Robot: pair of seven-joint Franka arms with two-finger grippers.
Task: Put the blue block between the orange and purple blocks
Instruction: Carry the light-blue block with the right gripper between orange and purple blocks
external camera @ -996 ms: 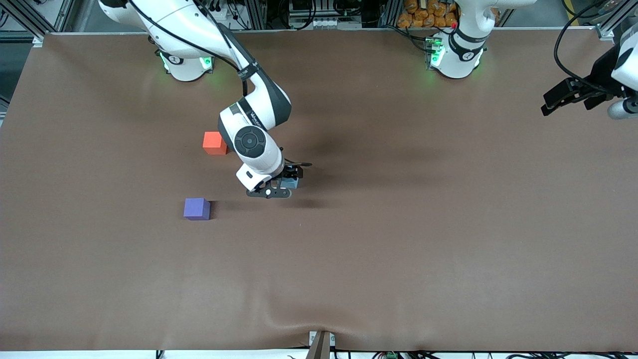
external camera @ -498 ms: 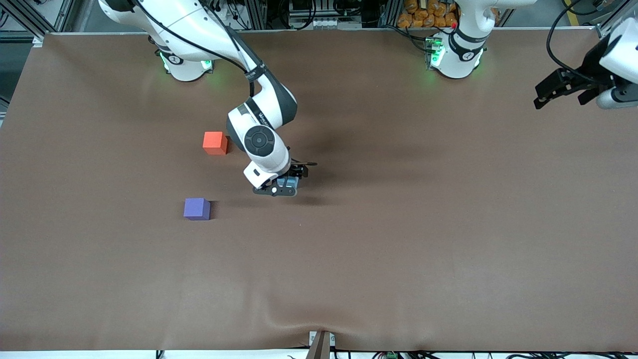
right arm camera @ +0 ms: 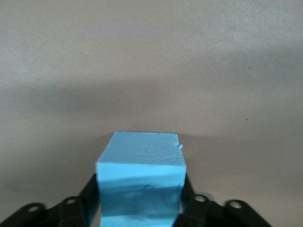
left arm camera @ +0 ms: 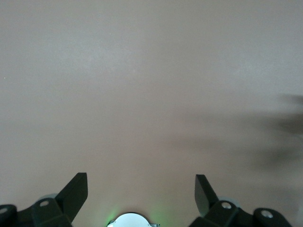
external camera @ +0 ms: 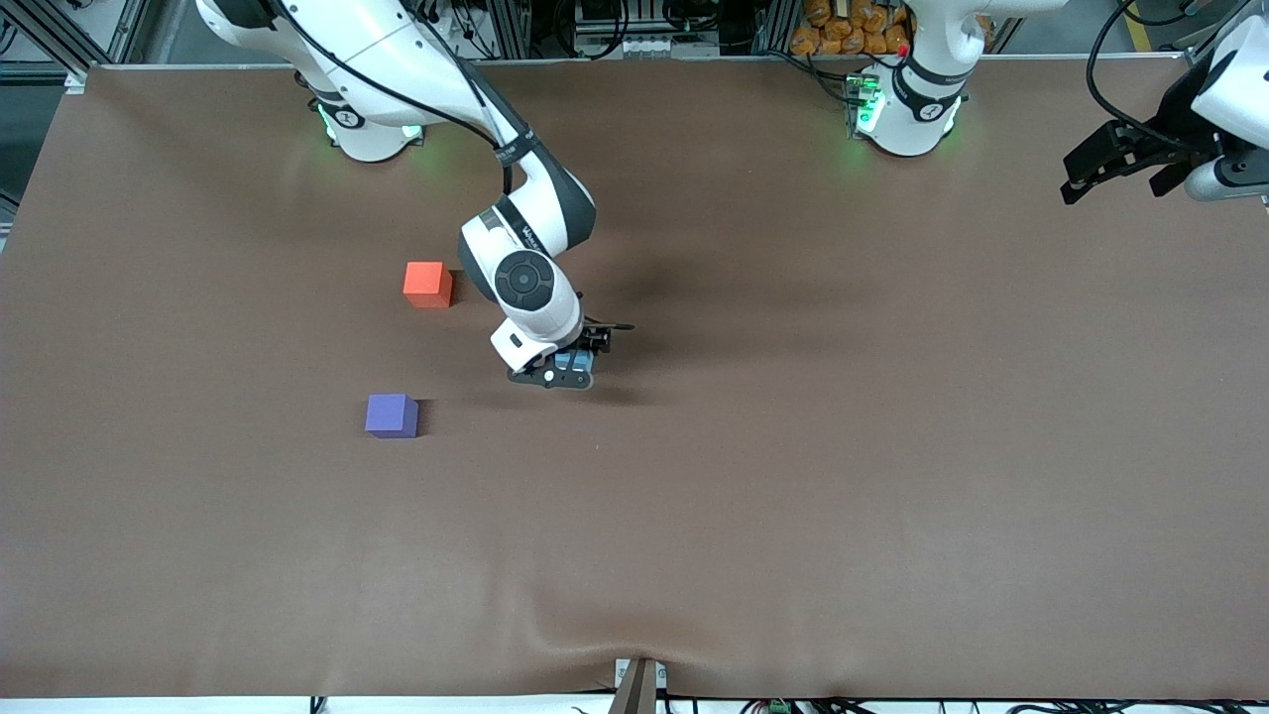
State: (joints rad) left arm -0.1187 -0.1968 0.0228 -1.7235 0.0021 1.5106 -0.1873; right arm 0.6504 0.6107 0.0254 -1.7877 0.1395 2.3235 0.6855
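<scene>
Right gripper (external camera: pixel 570 369) low on the worktop (external camera: pixel 793 476), pinching the blue block (right arm camera: pixel 140 179) on two sides. Grasp made; lift and carry toward the gap between orange block (external camera: pixel 427 285) and purple block (external camera: pixel 391 416) not yet done. Left gripper (left arm camera: pixel 141 191) spread, waiting above its own end.

Both Franka arms wear glossy white shells with dark grey joint bands. The right arm (external camera: pixel 516 268) carries a round black cap on its wrist and black cables clipped along its links. Green lights glow at each white base (external camera: pixel 907 114) (the left arm's also shows a red dot). Black fingers (left arm camera: pixel 73 196) have silver screws.
</scene>
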